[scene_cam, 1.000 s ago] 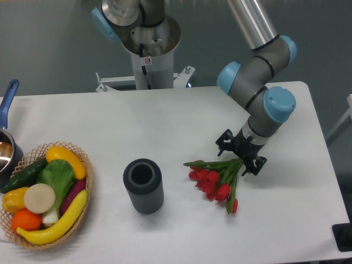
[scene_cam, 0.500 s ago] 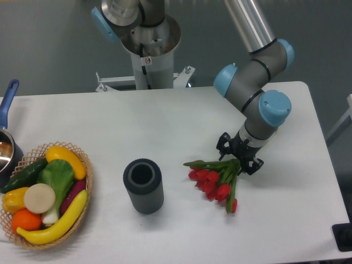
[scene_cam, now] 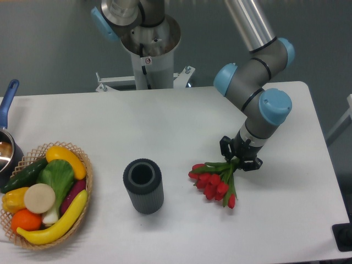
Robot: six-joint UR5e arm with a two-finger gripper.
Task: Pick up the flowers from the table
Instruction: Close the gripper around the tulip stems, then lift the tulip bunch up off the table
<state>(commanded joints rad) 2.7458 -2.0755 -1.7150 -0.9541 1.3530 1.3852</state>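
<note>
flowers: small bunch of red tulips with green stems point(scene_cam: 215, 181), lying on the white table point(scene_cam: 165, 126) toward its right edge
feel: likely light, floppy, crushable (heads especially)
hold: stem end
tool: black two-finger gripper point(scene_cam: 241, 156) clenched on the stems

Dark ribbed cylinder point(scene_cam: 143, 186), produce basket point(scene_cam: 88, 175), pot point(scene_cam: 6, 147).

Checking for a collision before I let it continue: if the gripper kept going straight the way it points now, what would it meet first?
The gripper points down and is already at the stem end of the flowers, so those come first, with the table right beneath. How close the fingers are to the tabletop is unclear from this view.
</note>
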